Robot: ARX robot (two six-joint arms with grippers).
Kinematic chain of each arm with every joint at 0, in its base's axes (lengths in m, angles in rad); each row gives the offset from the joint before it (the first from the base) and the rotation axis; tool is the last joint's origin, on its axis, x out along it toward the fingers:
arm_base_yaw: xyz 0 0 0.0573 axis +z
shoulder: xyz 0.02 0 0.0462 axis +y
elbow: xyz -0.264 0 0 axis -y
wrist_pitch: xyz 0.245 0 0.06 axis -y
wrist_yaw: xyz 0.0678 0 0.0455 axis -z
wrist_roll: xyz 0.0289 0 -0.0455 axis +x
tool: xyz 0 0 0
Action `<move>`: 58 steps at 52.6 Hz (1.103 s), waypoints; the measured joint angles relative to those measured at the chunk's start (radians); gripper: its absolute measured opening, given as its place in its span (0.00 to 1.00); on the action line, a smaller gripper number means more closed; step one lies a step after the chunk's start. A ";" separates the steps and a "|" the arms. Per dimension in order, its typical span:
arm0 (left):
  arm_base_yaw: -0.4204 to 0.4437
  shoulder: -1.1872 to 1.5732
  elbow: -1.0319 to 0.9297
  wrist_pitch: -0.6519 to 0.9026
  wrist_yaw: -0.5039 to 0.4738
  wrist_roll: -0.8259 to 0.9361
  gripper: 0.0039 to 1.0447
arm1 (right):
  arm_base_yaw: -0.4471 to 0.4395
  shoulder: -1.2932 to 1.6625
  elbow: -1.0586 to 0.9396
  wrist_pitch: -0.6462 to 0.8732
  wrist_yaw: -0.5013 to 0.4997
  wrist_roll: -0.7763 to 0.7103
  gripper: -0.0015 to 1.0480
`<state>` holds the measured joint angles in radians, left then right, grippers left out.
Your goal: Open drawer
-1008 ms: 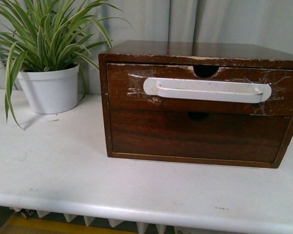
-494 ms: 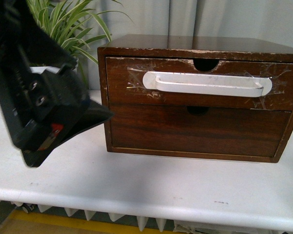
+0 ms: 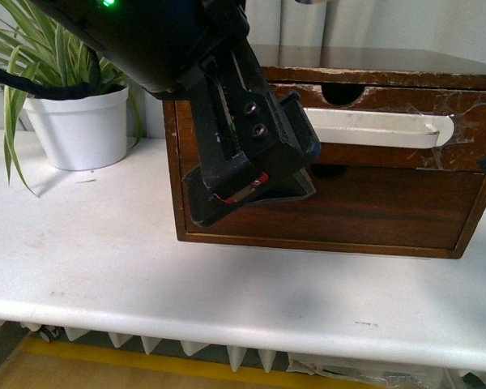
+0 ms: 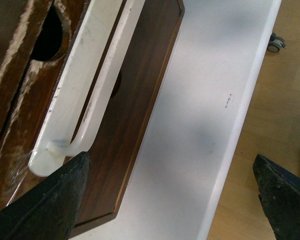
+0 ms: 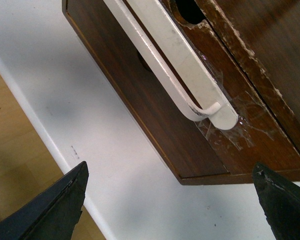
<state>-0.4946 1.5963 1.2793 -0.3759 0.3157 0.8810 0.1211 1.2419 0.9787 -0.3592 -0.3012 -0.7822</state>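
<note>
Left gripper [image 4: 172, 197] hangs with its two dark fingertips spread wide and nothing between them. In the front view its black bulk fills the frame from 11 o'clock to the centre and covers the left end of the cabinet [image 3: 373, 61]. Right gripper [image 5: 170, 200] is likewise spread wide and empty, and its wrist camera looks onto the right end of the handle [image 3: 381, 130]. The dark sliver at 3 o'clock in the front view may be this arm, though I cannot tell. The drawer [image 3: 413, 99] is the upper one, at about 2 o'clock in the front view, with a half-round notch [image 3: 343, 93] in its chipped top edge and the long white handle taped across it. Below it, toward 4 o'clock, is a plain second drawer [image 3: 389, 207]. A potted plant [image 3: 57, 65] stands on the white table [image 3: 105, 267] at 10 o'clock. As far as the pictures show, the drawer front lies flush with the cabinet, so I judge it shut and the opening not yet begun. Neither gripper touches the handle — both are only near its ends. What is left is the whole job: closing a gripper on the handle and pulling the drawer out.
</note>
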 joint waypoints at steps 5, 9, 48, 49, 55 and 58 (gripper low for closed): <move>-0.005 0.039 0.040 -0.017 0.008 0.016 0.94 | 0.022 0.036 0.022 0.002 0.012 -0.007 0.91; -0.007 0.068 0.072 -0.021 0.009 0.025 0.94 | 0.038 0.061 0.036 0.009 0.018 -0.011 0.91; -0.002 0.232 0.218 -0.055 0.002 0.068 0.94 | 0.104 0.228 0.113 0.076 0.067 -0.014 0.91; -0.002 0.234 0.219 -0.055 0.003 0.068 0.94 | 0.104 0.230 0.113 0.076 0.068 -0.014 0.91; 0.002 0.237 0.223 -0.060 0.006 0.069 0.94 | 0.104 0.248 0.121 0.078 0.068 -0.013 0.91; 0.004 0.238 0.225 -0.062 0.007 0.069 0.94 | 0.104 0.255 0.121 0.082 0.069 -0.010 0.91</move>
<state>-0.4908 1.8347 1.5047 -0.4381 0.3229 0.9504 0.2249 1.4967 1.1000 -0.2771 -0.2317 -0.7925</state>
